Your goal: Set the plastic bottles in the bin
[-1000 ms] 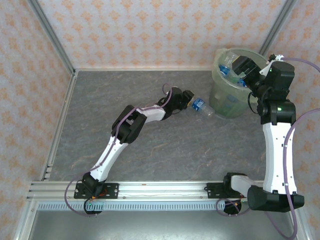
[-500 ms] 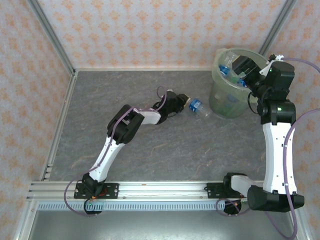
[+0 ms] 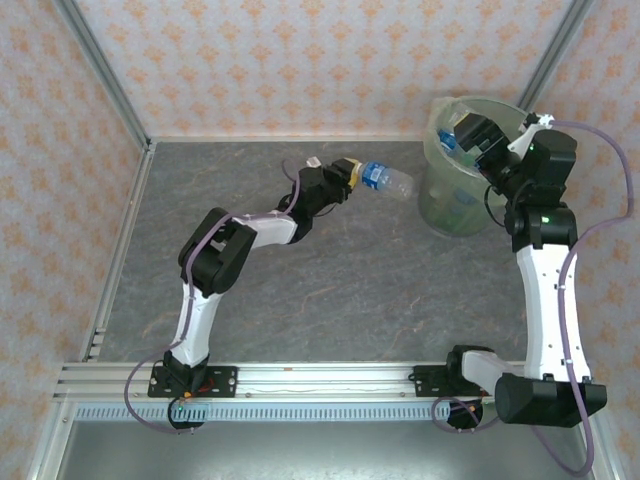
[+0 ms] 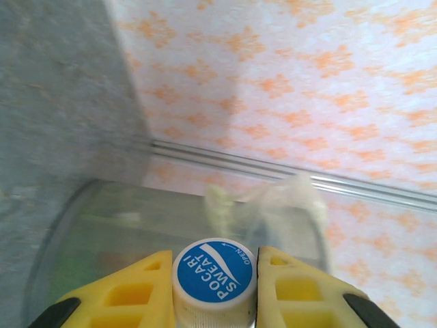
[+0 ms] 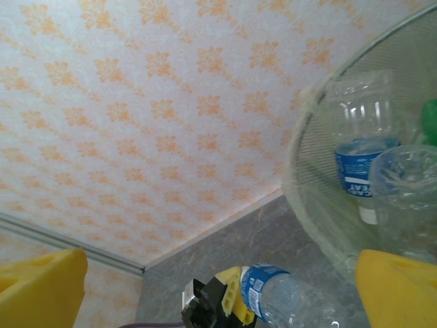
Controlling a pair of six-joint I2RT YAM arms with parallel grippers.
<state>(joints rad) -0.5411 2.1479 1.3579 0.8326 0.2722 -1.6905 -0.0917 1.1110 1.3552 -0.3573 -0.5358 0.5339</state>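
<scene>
A clear plastic bottle (image 3: 388, 181) with a blue label hangs in the air just left of the bin (image 3: 462, 205). My left gripper (image 3: 350, 172) is shut on its cap end. In the left wrist view the blue-and-white cap (image 4: 214, 277) sits pinched between the yellow fingers (image 4: 130, 295), with the pale-green bin wall (image 4: 102, 225) behind it. My right gripper (image 3: 468, 138) stands open over the bin's rim. The right wrist view looks between its wide-apart fingers (image 5: 41, 294) at the held bottle (image 5: 290, 301) and at clear bottles (image 5: 362, 147) inside the bin (image 5: 300, 164).
The grey table (image 3: 330, 280) is walled by patterned panels at the back and sides. A metal rail (image 3: 300, 380) runs along the near edge by both arm bases. Something green (image 5: 430, 119) lies in the bin beside the clear bottles.
My left gripper closed on the bottle that lay beside the bin and lifted it up and back, off the table. The right arm shifted slightly over the bin and stayed open.
</scene>
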